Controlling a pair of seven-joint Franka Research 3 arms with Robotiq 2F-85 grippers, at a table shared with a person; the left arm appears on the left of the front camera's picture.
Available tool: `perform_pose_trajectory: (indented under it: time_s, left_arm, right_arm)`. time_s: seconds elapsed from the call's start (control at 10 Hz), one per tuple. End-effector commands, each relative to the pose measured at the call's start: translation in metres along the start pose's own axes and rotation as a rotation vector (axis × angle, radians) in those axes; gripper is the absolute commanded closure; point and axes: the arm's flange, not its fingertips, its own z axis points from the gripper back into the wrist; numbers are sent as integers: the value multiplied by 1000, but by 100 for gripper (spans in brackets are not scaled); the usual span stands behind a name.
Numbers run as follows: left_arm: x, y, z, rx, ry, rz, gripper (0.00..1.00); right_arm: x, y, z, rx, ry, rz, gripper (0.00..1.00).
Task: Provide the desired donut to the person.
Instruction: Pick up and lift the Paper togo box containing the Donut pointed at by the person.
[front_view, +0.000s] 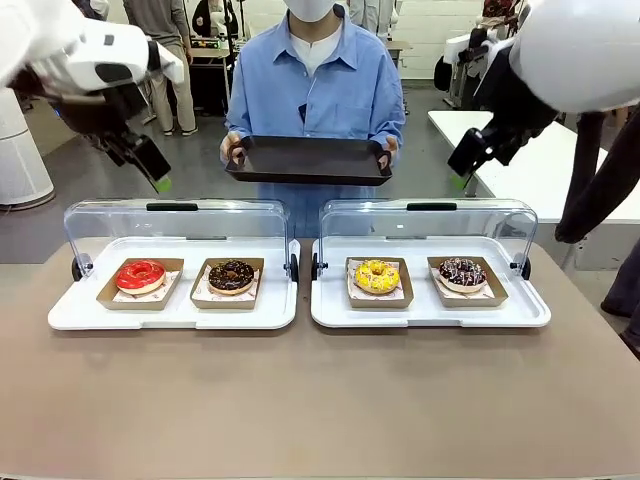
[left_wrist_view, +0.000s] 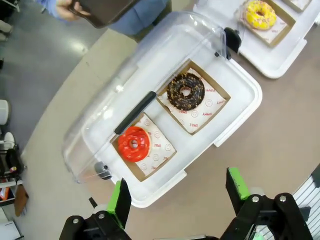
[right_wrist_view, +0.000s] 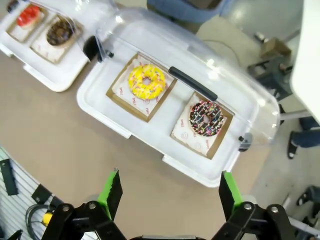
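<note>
Four donuts lie on paper trays in two white cases with raised clear lids: a red donut and a chocolate donut on the left, a yellow donut and a dark sprinkled donut on the right. The person in a light blue shirt stands at the far side, holding a dark tray. My left gripper hangs open high above the left case. My right gripper hangs open high above the right case.
The left case and right case sit side by side mid-table. The brown table stretches bare toward the near edge. A white table stands at the far right; other people stand in the background.
</note>
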Motion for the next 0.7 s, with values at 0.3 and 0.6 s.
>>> perform_pose_trajectory:
  time_s: [0.3,0.6]
  left_arm:
    - [-1,4,11,12,-17,10,0]
    - [-1,4,11,12,-17,10,0]
  right_arm:
    - [-1,2,8,-10,-3,-7,0]
    - [-1,2,8,-10,-3,-7,0]
